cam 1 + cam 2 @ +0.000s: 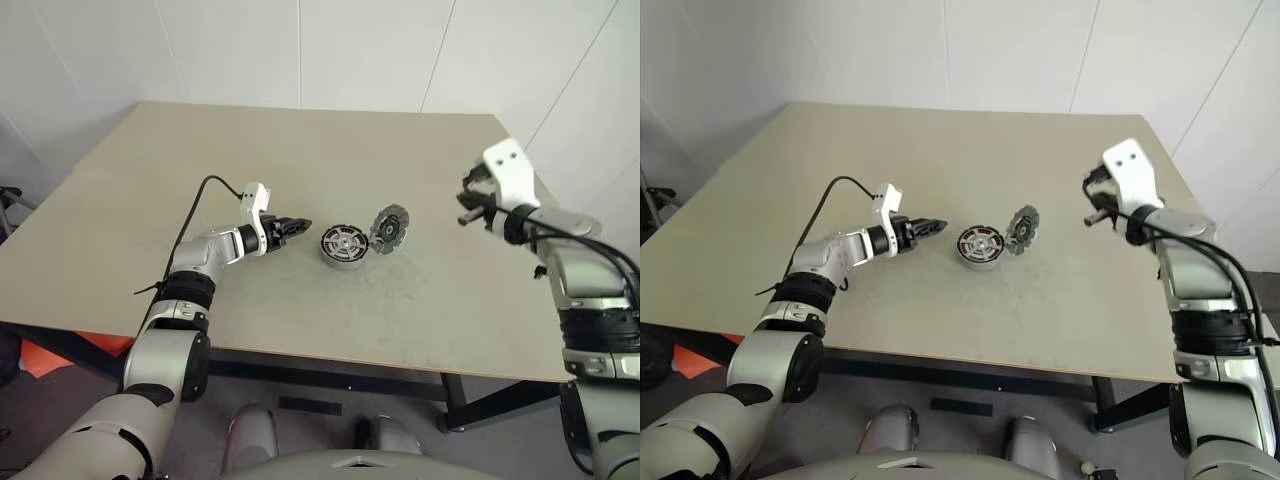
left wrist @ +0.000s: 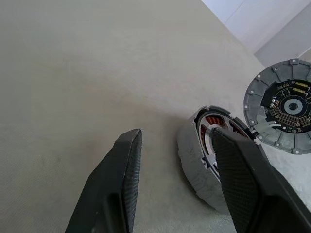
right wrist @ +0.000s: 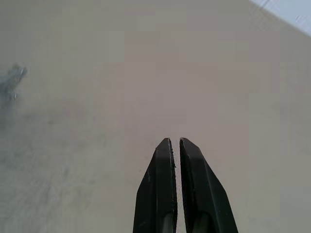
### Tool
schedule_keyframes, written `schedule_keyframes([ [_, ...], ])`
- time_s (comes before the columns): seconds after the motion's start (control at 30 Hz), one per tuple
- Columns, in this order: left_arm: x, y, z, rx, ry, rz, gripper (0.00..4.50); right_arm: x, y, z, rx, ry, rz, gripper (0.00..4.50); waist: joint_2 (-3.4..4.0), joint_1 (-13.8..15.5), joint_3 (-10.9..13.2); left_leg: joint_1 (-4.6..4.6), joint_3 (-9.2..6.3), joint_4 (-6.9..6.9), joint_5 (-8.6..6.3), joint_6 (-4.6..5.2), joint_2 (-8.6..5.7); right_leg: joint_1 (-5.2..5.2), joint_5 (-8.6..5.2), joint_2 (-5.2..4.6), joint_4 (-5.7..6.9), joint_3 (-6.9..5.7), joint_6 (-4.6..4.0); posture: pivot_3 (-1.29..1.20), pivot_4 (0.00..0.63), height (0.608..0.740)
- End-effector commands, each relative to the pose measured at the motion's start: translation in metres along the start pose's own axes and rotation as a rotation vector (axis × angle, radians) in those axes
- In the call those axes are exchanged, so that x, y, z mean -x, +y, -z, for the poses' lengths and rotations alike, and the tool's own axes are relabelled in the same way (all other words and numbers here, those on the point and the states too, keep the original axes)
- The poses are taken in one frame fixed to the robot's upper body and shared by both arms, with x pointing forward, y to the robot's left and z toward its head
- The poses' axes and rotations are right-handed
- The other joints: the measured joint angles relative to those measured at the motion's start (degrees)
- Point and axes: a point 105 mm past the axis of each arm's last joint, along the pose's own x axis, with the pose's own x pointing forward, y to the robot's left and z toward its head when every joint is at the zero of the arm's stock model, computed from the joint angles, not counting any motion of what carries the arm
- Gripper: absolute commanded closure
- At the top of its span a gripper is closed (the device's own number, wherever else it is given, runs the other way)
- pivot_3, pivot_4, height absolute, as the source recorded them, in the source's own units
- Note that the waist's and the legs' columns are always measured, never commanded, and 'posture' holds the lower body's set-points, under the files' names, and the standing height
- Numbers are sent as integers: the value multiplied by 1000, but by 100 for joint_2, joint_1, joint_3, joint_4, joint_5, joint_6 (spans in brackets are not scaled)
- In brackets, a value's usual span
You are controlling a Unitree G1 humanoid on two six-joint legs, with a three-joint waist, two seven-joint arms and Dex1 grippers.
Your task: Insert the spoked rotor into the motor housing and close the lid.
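Left eye view shows rotor seated in the housing [image 1: 343, 246], lid [image 1: 389, 228] leaning beside it; left end effector [image 1: 297, 229] half open, right end effector [image 3: 175, 141] pinched empty. Next: closing lid.

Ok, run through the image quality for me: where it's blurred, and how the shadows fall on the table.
Right wrist view: the table is smeared and a grey object at the edge is unreadable, while the right hand stays sharp. Left wrist view: crisp on the motor housing and lid. Left eye view: even, soft light, with only a faint shadow beside the housing and no glare.
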Motion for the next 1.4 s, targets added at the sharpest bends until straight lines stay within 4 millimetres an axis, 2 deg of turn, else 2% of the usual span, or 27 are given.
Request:
schedule_keyframes([
  [0.03,-2,-8,-18,-52,-31,26,2077,-6,20,6,-2,-2,-30,4119,2,-10,0,0,1,0,-3,5,0,-1,0,0,1,0,0,0,0,740],
  [0.1,-2,-8,-18,-54,-29,28,2077,-10,30,13,-18,10,-43,4119,3,-11,-1,3,0,0,-8,14,3,-1,0,1,2,0,0,0,0,740],
  [0.27,-1,-7,-18,-57,-27,29,2077,-13,51,-9,-44,-63,-103,4119,3,-6,-1,3,0,-2,-9,15,1,-1,0,0,1,0,1,0,0,740],
  [0.43,-1,-6,-19,-53,-31,18,2077,-8,74,-41,-57,-158,-213,4119,4,-6,-1,4,0,-6,-9,16,2,0,0,1,1,0,0,0,0,740],
  [0.6,3,0,-22,-51,-47,-11,2077,-2,94,-52,-28,-179,-301,4119,4,-1,-1,4,0,-8,-9,14,2,0,0,1,0,0,0,0,0,740],
  [1.03,15,17,-43,-55,-105,-88,2077,-20,135,-54,-99,-176,-394,4119,4,-8,-1,9,-1,-17,5,-8,2,1,0,2,0,0,1,0,0,740],
  [1.2,15,17,-44,-56,-110,-91,2077,-35,138,-35,-119,-113,-375,4119,4,0,-1,9,-1,-16,5,-9,1,2,0,1,0,0,1,0,0,740],
  [1.4,15,17,-45,-53,-120,-94,2077,-42,144,-9,-165,-47,-382,4119,3,-6,-1,11,-1,-17,5,-10,2,3,0,2,0,0,1,0,0,740],
])
